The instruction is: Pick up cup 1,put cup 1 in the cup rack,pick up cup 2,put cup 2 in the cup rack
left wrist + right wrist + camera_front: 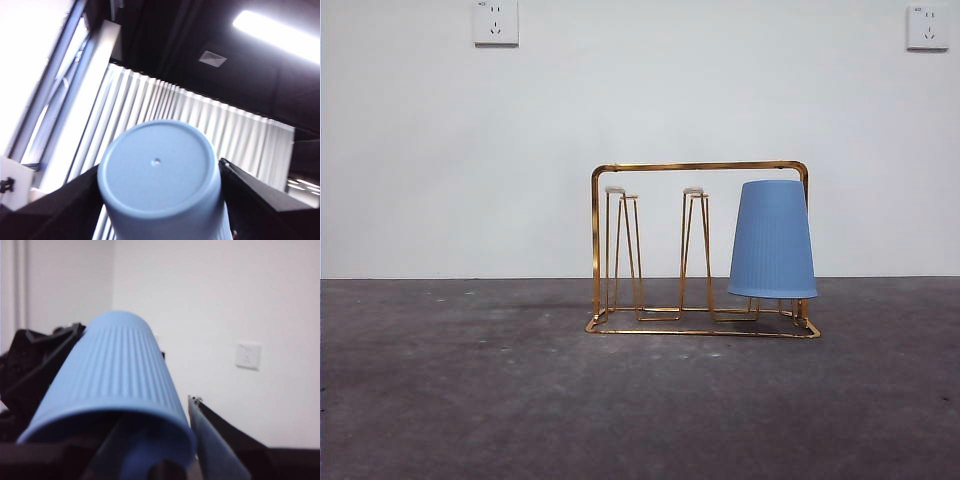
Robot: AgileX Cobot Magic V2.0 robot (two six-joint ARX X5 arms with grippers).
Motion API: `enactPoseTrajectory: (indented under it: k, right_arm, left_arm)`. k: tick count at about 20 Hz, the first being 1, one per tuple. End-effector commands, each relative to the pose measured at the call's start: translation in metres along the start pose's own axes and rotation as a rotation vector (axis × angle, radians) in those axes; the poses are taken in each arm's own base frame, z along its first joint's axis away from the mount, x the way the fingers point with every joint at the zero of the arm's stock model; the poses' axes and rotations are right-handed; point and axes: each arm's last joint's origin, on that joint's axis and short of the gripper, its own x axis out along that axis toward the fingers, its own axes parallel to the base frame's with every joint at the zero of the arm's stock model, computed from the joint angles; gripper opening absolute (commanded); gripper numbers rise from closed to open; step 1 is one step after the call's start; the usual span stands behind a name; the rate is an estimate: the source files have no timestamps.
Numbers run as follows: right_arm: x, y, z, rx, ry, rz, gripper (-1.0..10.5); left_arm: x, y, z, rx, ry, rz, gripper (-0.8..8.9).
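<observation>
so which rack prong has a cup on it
The right-end one in the front view, under the upturned blue cup; the cup rack's other two prongs stand bare.

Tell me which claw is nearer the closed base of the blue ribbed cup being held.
Left. The left claw grips the blue ribbed plastic cup beside its base; the right claw is at its open rim.

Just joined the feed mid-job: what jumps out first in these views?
A blue cup sits upside down on the right end of the gold cup rack, mid-table. Off the front view, the left gripper holds another blue cup, and the right gripper has that same cup's rim between its jaws.
</observation>
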Motion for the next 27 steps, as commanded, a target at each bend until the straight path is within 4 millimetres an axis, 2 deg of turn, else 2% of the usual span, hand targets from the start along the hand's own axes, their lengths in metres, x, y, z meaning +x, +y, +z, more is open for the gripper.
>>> enactPoseTrajectory:
  k: [1, 6, 11, 16, 19, 23, 27]
  right_arm:
    - [-0.011, 0.001, 0.002, -0.028, 0.015, -0.025, 2.0]
    - [-0.028, 0.002, -0.004, -0.046, 0.138, -0.104, 2.0]
    - [-0.046, 0.002, -0.014, -0.073, 0.311, -0.218, 2.0]
    - [-0.058, 0.003, -0.021, -0.092, 0.418, -0.243, 2.0]
    - [-0.059, 0.003, -0.022, -0.097, 0.433, -0.250, 2.0]
    - [-0.060, 0.003, -0.023, -0.097, 0.439, -0.249, 2.0]
    - [-0.061, 0.003, -0.025, -0.098, 0.464, -0.254, 2.0]
  left_arm:
    - [-0.007, 0.002, 0.006, 0.037, -0.017, 0.032, -0.08]
    - [-0.020, 0.005, 0.018, 0.073, -0.001, 0.121, -0.08]
    - [-0.040, 0.011, 0.015, 0.167, 0.144, 0.366, -0.08]
    - [-0.062, 0.024, -0.010, 0.273, 0.403, 0.752, -0.08]
    - [-0.067, 0.034, -0.028, 0.332, 0.556, 0.929, -0.08]
    - [-0.066, 0.044, -0.047, 0.355, 0.599, 0.990, -0.08]
    - [-0.076, 0.061, -0.068, 0.353, 0.568, 1.035, -0.08]
